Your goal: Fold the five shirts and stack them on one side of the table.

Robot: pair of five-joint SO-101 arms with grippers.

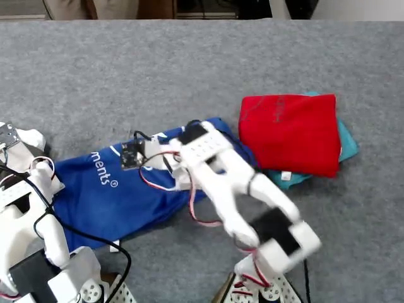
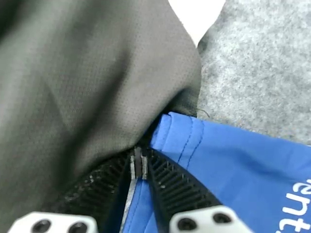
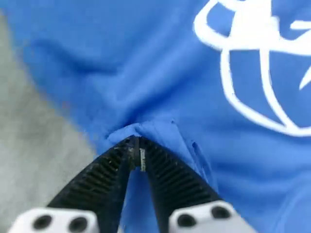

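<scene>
We see the right end effector [image 3: 136, 153] pressed together on a small raised fold of the blue shirt [image 1: 120, 196], close to a white outline logo [image 3: 262, 73]. The left end effector [image 2: 138, 164] is likewise closed, pinching the blue shirt's stitched hem, with dark grey fabric [image 2: 87, 87] draped against it. The shirt lies spread across the near left of the grey felt worktop [image 1: 189, 63], white lettering [image 1: 101, 167] showing. Just to the right, a folded red shirt [image 1: 290, 129] rests on a teal shirt [image 1: 347, 144] with a small white tag [image 1: 286, 176]. Grey felt stretches wide toward the far edge.
</scene>
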